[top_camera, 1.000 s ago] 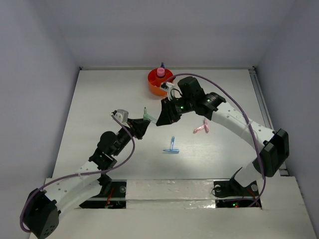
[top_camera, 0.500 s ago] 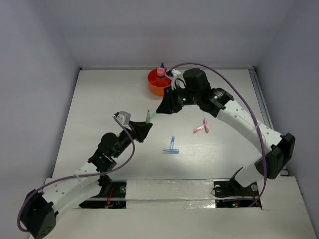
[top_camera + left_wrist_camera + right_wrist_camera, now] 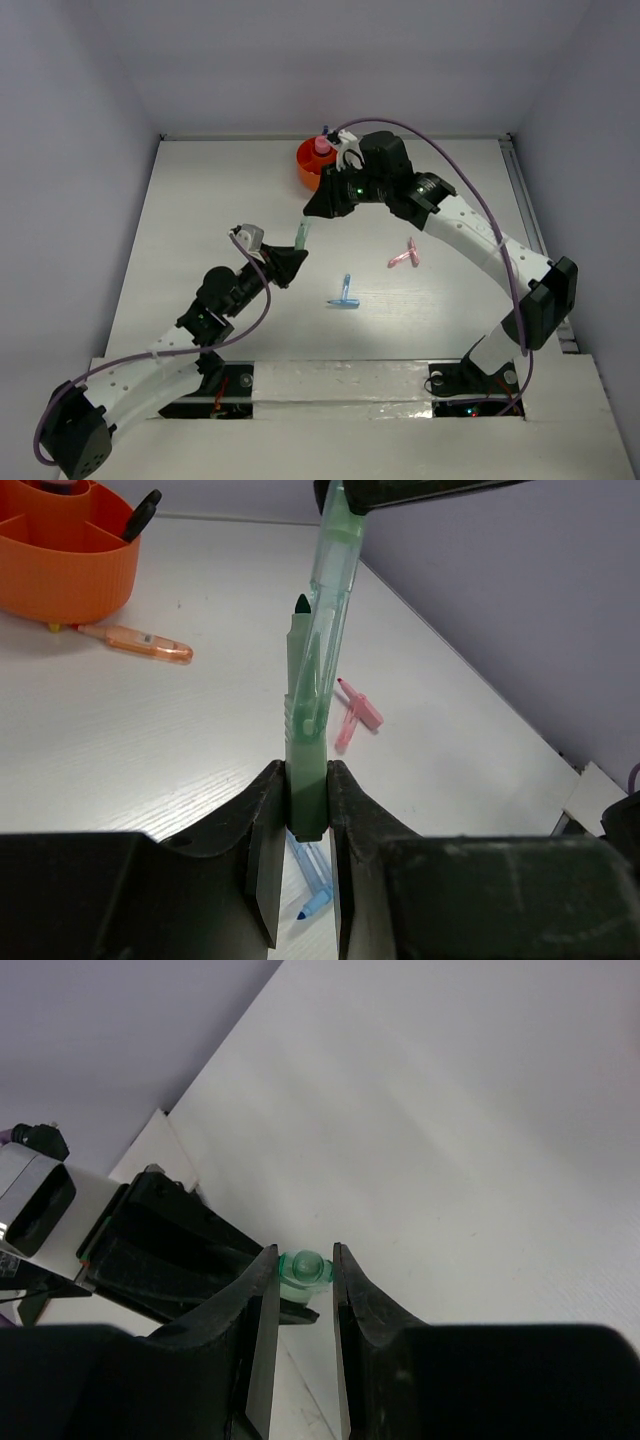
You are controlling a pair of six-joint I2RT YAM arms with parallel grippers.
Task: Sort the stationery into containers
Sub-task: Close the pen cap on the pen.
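Observation:
My left gripper [image 3: 289, 262] is shut on the lower end of a green pen [image 3: 305, 750] and holds it upright above the table, its dark tip bare. My right gripper [image 3: 313, 207] is shut on the pen's clear green cap [image 3: 338, 550], just above and beside the tip. The cap also shows end-on between the right fingers [image 3: 303, 1270]. The orange tub [image 3: 310, 168] stands at the back with the pink-capped glue bottle [image 3: 322, 146] in it. A pink piece [image 3: 404, 256] and a light-blue T-shaped piece [image 3: 344, 293] lie on the table. The scissors and eraser are out of view.
An orange pen [image 3: 135, 640] lies on the table beside the tub [image 3: 60, 565], and a black-tipped item [image 3: 141, 513] leans in the tub. The pink piece [image 3: 355, 712] lies beyond my left gripper, and the light-blue piece [image 3: 312, 880] lies below it. Grey walls enclose the white table.
My right gripper has moved back and left, away from my left gripper, with the cap in it. The left gripper has moved slightly right and to the front with the green pen.

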